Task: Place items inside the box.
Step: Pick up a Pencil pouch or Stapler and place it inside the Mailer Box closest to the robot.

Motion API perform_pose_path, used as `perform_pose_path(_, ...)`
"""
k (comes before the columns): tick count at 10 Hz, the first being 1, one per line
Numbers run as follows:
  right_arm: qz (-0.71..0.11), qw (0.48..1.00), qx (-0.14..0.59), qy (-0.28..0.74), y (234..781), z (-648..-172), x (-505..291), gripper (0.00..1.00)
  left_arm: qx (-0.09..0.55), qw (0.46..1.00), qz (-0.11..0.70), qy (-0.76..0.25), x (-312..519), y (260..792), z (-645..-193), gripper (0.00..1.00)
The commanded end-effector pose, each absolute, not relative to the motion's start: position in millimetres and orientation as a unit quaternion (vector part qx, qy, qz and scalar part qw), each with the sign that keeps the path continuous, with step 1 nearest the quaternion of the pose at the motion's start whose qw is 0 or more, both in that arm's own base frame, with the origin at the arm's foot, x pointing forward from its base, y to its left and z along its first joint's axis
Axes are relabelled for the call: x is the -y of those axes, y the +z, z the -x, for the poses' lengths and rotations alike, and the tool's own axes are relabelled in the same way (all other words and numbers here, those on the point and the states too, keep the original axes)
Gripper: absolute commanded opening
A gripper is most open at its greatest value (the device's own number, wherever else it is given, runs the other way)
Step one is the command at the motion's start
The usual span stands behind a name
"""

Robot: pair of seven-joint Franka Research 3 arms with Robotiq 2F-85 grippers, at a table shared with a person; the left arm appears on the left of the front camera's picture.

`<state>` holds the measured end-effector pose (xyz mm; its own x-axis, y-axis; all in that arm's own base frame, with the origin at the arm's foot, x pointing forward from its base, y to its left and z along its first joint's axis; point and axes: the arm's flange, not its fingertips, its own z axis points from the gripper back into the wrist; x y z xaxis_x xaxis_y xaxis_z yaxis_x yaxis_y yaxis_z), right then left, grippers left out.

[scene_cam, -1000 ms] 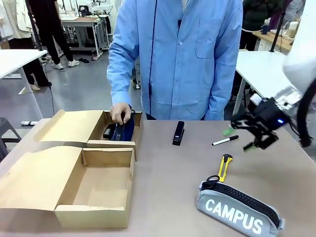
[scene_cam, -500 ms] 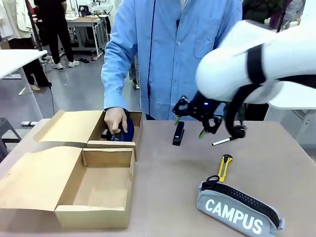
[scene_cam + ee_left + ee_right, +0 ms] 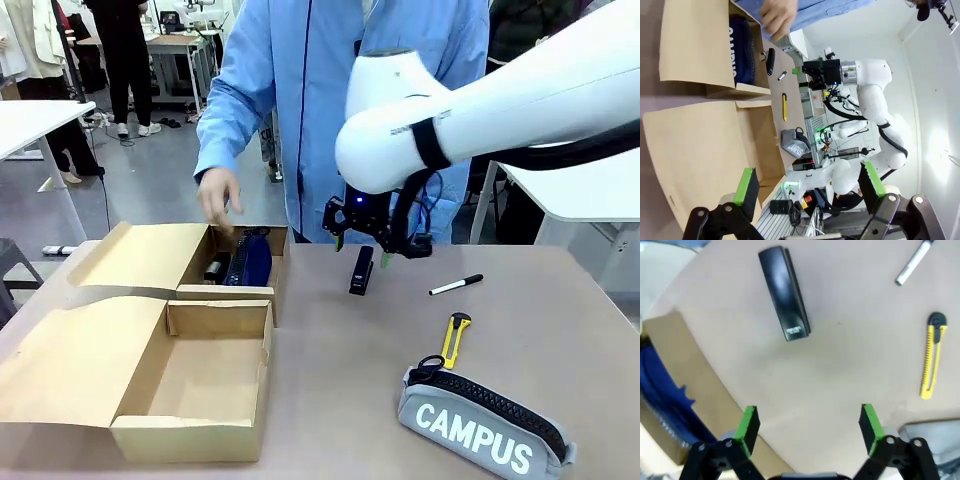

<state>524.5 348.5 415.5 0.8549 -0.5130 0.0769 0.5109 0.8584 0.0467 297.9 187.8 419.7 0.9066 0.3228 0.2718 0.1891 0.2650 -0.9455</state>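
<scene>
Brown cardboard with its flaps folded out flat: the box takes up the robot's left part of the counter. It has one open compartment near the robot and another on the person's side. A navy pouch lies in the far compartment. Something small and black sits beside it, and I cannot tell what it is. A person in a blue shirt stands across the counter, one hand raised above the far compartment, open and holding nothing.

Just to the right of the box's far compartment, a black stapler lies on the counter. The right gripper hovers close above it with its green-padded fingers spread wide and nothing between them. In the right wrist view the stapler lies ahead of the fingertips, with a corner of the box and the navy pouch at the edge.

Farther right of the box, beyond the stapler, lies a black-and-white marker. A slim yellow utility knife lies nearer the robot than the marker. A grey pouch printed "CAMPUS" rests by the counter's near edge, well apart from the box, with its zip ring just beside the knife's tip.

The left gripper is held away from the box, fingers spread and empty, looking across the cardboard flaps.
</scene>
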Motion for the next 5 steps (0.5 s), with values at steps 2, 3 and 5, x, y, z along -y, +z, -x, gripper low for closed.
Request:
perform_pose_path(2, 0.021, 0.956, 0.033, -0.290, 389, -580, -366, 1.00, 0.221, 0.761, 0.609, 0.036, -187, 422, -297, 1.00)
perform_pose_path(3, 0.024, 0.958, 0.025, -0.284, 375, -590, -360, 1.00, 0.221, 0.761, 0.609, 0.036, -187, 422, -297, 1.00)
perform_pose_path(5, 0.029, 0.959, 0.019, -0.281, 353, -610, -343, 1.00, 0.221, 0.761, 0.609, 0.036, -187, 422, -297, 1.00)
